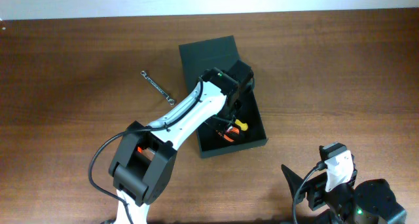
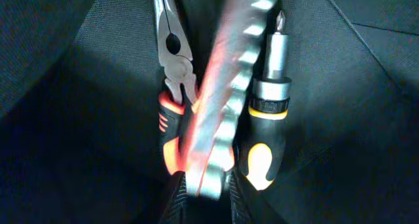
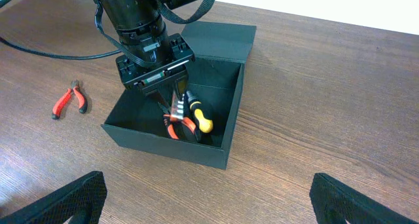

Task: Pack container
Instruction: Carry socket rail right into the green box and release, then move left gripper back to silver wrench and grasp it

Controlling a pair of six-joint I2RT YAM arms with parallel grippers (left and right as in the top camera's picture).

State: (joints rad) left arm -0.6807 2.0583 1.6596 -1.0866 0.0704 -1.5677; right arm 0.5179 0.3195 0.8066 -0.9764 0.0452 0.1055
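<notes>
Box (image 1: pixel 260 122) sits mid table (image 1: pixel 78 67), lid flap (image 1: pixel 209 54) folded back at its 11 o'clock end. My left gripper (image 2: pixel 204 201) is inside the box, opening to let go of a red strip of shiny screwdriver bits, blurred, over pliers (image 2: pixel 171 73) at 9 o'clock and a screwdriver (image 2: pixel 268 106) at 3 o'clock. My right gripper (image 3: pixel 206 185) hangs wide and empty at 5 o'clock of the box. Small wrench (image 1: pixel 155 84) lies loose at 10 o'clock. Box looks light, stiff, matte, and likely slides if nudged; I'd pinch a thin side wall from above, or the flap's free edge to close it
</notes>
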